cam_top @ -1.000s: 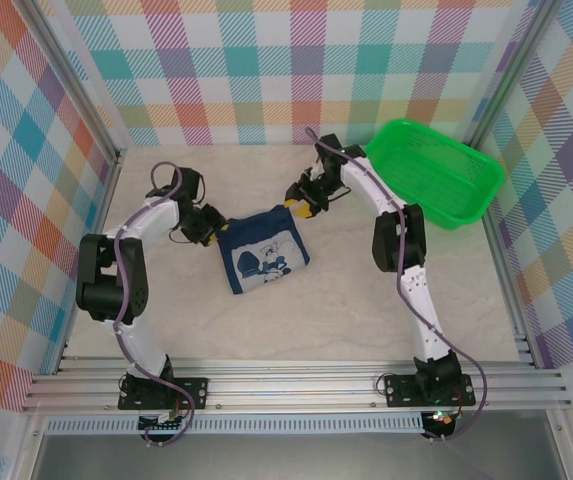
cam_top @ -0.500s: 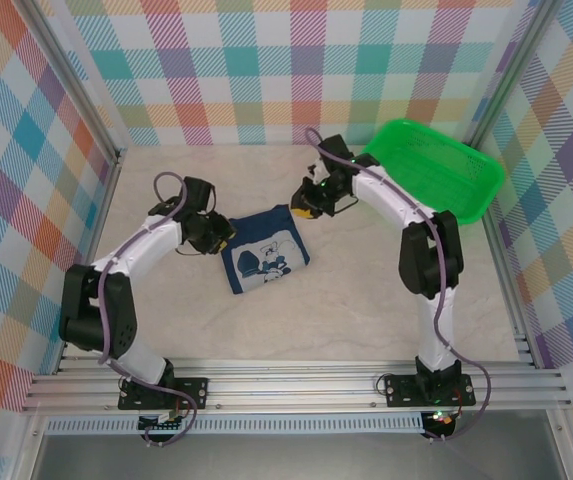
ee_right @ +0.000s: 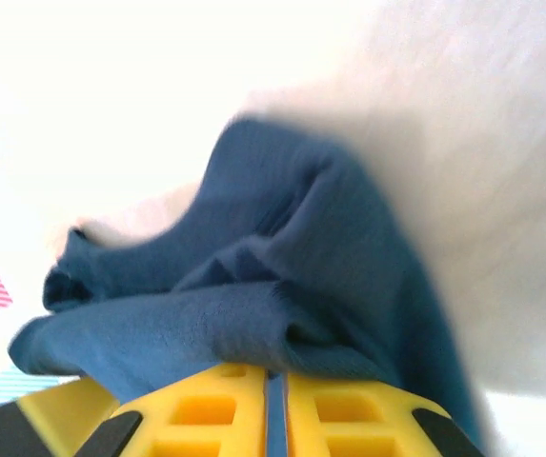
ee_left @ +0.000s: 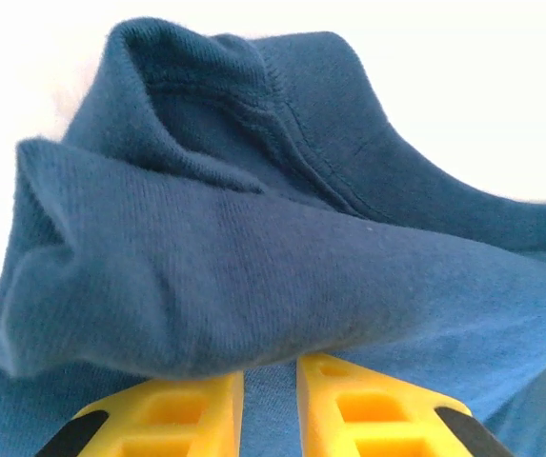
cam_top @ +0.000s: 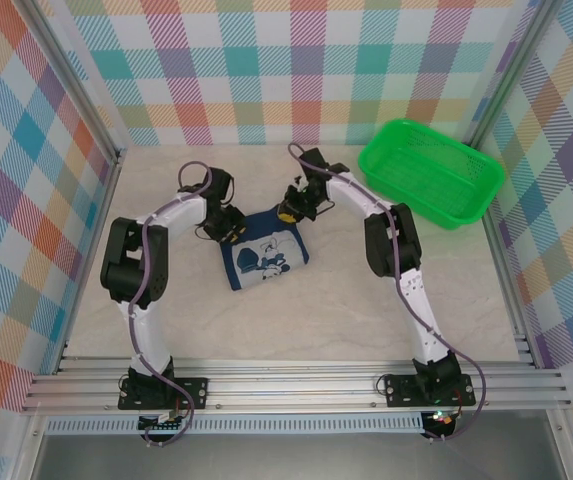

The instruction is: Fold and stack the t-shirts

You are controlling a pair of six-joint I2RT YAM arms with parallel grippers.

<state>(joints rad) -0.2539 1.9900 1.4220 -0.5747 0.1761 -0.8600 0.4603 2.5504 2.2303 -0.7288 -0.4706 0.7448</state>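
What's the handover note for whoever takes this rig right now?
Left end effector: shut on the shirt, far-left corner.
Right end effector: shut on its far-right corner.
Shirt: on the table, folded to a rough square, print up.
Basket: far right, apart from the shirt.
Done: first folds, both corners gripped.
To do: finish the fold, then stack.

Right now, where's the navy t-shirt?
Top view: the t-shirt lies folded mid-table, left pincer and right pincer clamped on its far corners, green basket off to its right.
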